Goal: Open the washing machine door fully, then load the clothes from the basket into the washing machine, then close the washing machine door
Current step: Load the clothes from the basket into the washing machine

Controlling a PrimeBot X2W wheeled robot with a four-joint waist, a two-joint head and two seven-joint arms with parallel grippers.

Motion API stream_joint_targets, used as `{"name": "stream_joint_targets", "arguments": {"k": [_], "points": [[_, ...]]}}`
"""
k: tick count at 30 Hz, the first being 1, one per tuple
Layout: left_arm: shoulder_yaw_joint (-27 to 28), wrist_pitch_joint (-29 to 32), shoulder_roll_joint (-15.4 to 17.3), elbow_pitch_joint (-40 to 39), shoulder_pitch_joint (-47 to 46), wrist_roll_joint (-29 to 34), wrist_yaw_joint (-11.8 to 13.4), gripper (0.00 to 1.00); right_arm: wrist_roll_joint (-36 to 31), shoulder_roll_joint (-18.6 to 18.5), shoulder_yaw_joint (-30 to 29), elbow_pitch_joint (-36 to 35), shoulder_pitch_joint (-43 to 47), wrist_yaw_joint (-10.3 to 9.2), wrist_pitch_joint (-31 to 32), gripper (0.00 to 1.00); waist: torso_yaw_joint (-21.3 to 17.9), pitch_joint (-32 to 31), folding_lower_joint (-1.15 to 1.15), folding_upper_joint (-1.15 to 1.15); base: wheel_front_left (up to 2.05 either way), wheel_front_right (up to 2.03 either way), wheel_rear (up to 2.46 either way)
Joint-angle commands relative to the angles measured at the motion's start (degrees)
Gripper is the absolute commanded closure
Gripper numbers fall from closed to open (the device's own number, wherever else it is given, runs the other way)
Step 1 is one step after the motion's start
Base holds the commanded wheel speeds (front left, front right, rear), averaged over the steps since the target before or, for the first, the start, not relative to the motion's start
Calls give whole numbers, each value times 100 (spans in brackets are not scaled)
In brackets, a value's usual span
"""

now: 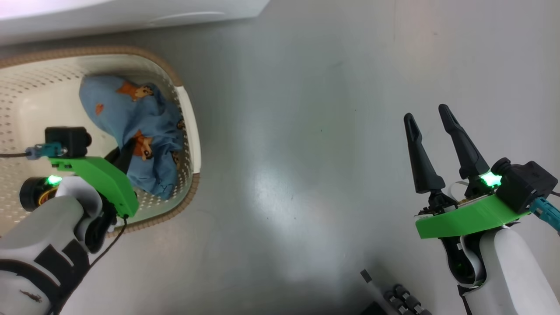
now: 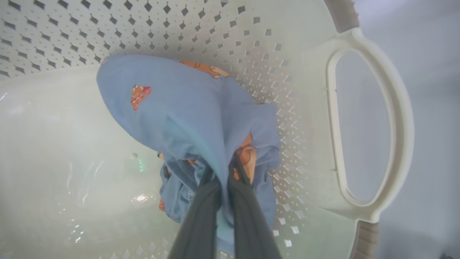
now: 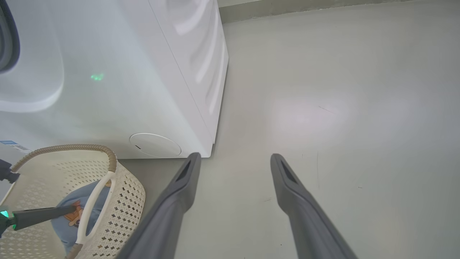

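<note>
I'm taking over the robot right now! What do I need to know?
Left gripper: shut on the soft blue cloth with orange cartoon figures, inside the cream-white perforated plastic basket.
Right gripper: open, empty, above the grey floor.
The big white boxy washing machine stands beside the basket.
Done: cloth gripped.
To do: lift it, load it into the machine, close the door.
Door's state: cannot tell.

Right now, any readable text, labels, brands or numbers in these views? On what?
No text can be read.
Blue label sticker on the washing machine front: print too small to read, and cut off by the edge of the right wrist view.
Clothes: orange-brown cartoon prints, no lettering visible.
Basket: no markings visible.
</note>
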Motion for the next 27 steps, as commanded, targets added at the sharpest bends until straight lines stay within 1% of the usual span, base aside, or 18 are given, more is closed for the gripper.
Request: {"name": "stream_joint_targets", "arguments": {"k": [1,4,6,7,9,10,14,15,16,27], "points": [[161,-71,145,19,75,-91,-9,100,-65,-38,80,-75,140,16,-27,0,93,-138,0,0,0,0,0],[442,-82,132,66,131,-130,-9,100,-57,-52,47,-35,153,16,-27,0,170,-308,0,0,0,0,0],[703,-84,124,73,230,-35,-9,100,-51,-65,26,-8,173,16,-27,0,216,-441,0,0,0,0,0],[703,-84,124,73,230,-35,-9,100,-51,-65,26,-8,173,16,-27,0,216,-441,0,0,0,0,0],[976,-84,116,79,363,101,-9,100,-40,-79,0,26,205,16,-27,0,267,-588,0,0,0,0,0],[1311,-85,97,77,502,272,-9,100,-31,-99,-12,56,247,16,-27,0,320,-751,0,0,0,0,0],[1973,-85,38,-8,842,680,-9,100,-3,-141,-53,113,356,16,-27,0,421,-1092,0,0,0,0,0],[1973,-85,38,-8,842,680,-9,100,-3,-141,-53,113,356,16,-27,0,421,-1092,0,0,0,0,0],[2301,-85,20,-86,1024,891,-9,100,15,-165,-65,143,413,16,-27,0,464,-1251,0,0,0,0,0],[4049,-86,-93,-827,1950,2202,-9,100,97,-265,-118,274,718,16,-27,0,644,-1912,0,0,0,0,0]]}}
